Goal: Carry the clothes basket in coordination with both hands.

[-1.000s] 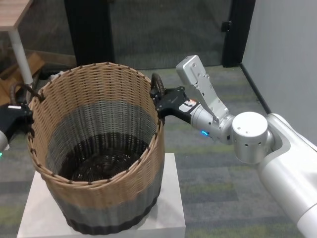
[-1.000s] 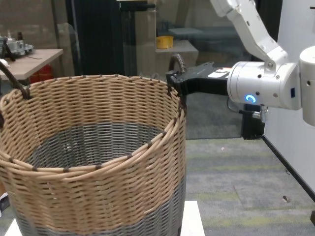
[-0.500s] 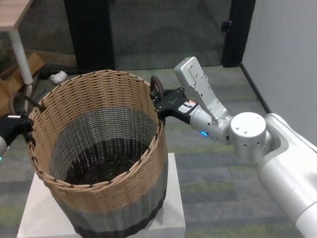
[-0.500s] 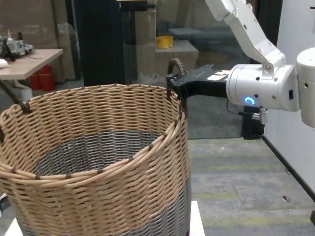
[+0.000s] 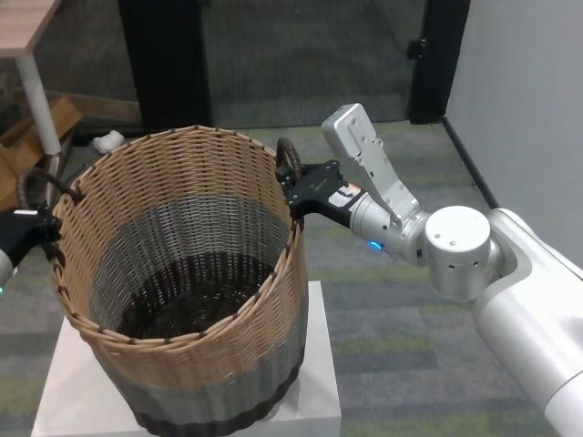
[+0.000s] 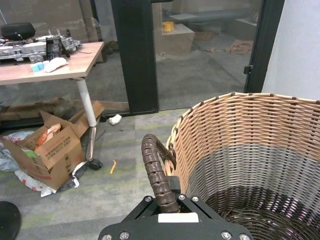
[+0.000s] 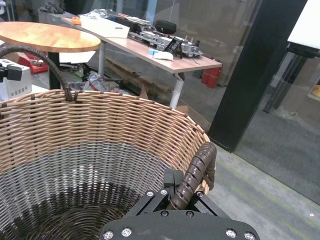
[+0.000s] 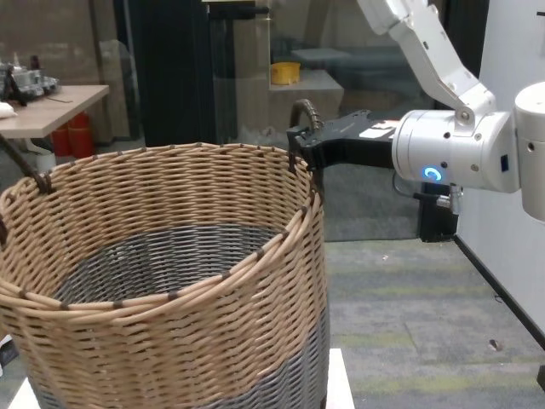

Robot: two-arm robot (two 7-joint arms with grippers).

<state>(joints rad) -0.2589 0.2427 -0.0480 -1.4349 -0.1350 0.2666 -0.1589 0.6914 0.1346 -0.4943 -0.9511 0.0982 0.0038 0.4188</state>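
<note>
The clothes basket [image 5: 182, 177] is a big round wicker tub with a tan top band, a grey middle and a dark base. It stands tilted over a white pedestal [image 5: 317, 364]; I cannot tell whether its base touches. My right gripper [image 5: 296, 193] is shut on the dark wrapped loop handle [image 5: 289, 155] on the basket's right rim, as the right wrist view shows [image 7: 194, 172]. My left gripper [image 5: 38, 228] is shut on the opposite handle [image 6: 156, 175] at the left rim. The basket [image 8: 170, 221] is empty inside.
A wooden table [image 5: 25, 27] stands at the back left, with a cardboard box [image 6: 47, 150] on the floor by its leg. A black door frame [image 5: 164, 64] and glass lie behind. A white wall [image 5: 519, 91] runs along the right.
The basket has sunk a little and drawn slightly nearer, both grippers staying almost still on its handles. Since half a second ago it has barely shifted.
</note>
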